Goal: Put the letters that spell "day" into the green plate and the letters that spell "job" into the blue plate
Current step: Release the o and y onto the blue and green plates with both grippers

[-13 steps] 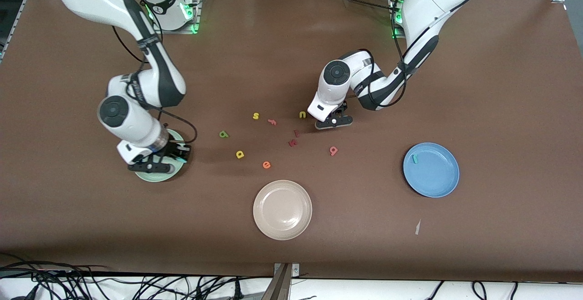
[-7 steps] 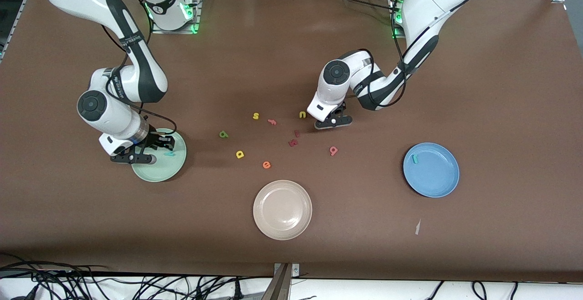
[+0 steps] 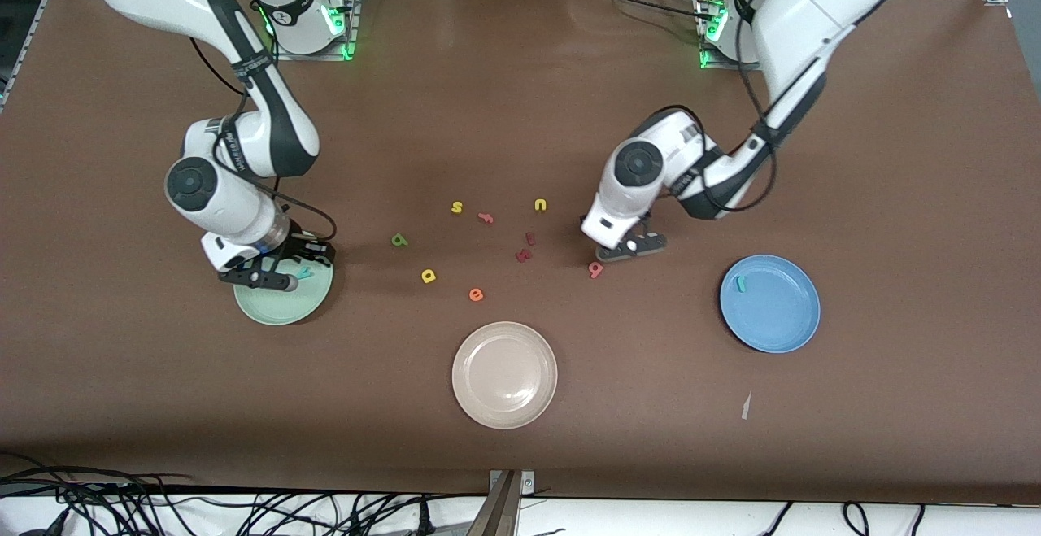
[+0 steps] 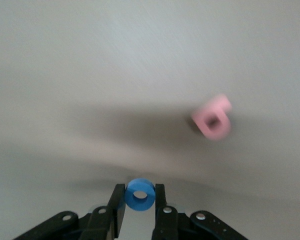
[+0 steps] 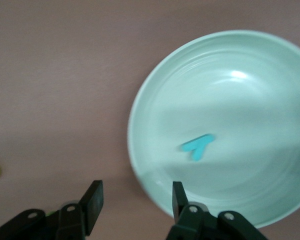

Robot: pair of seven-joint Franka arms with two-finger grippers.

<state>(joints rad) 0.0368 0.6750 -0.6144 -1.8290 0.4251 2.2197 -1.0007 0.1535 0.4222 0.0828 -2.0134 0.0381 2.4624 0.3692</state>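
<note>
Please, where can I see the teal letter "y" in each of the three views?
Front view: the teal "y" lies in the green plate, toward the right arm's end of the table.
Left wrist view: it is not in it.
Right wrist view: the teal "y" lies in the green plate, ahead of the open right gripper.
Shared landmark: the green plate.
</note>
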